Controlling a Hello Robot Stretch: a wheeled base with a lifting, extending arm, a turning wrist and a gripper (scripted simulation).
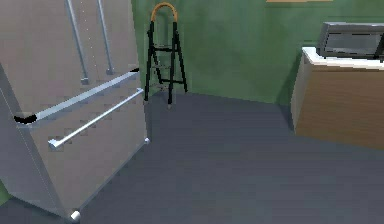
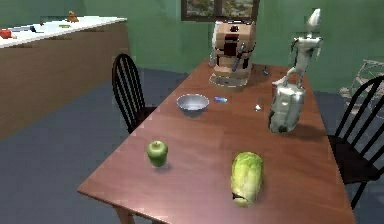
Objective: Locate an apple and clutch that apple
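Apple (image 2: 157,152): green, on table (image 2: 205,135) | leafy head (image 2: 246,177): near | counter bits (image 2: 6,33): too small to be named | chair (image 2: 355,158): cut off at edge | gripper state: cannot be told

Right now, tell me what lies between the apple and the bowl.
Just bare tabletop, in the arm side view, between the apple and the bowl.

Home kitchen — steel fridge (image 1: 70,110), microwave (image 1: 350,40) on counter (image 1: 340,105), wooden dining table (image 2: 200,150) with chairs (image 2: 128,88), coffee machine (image 2: 232,52).
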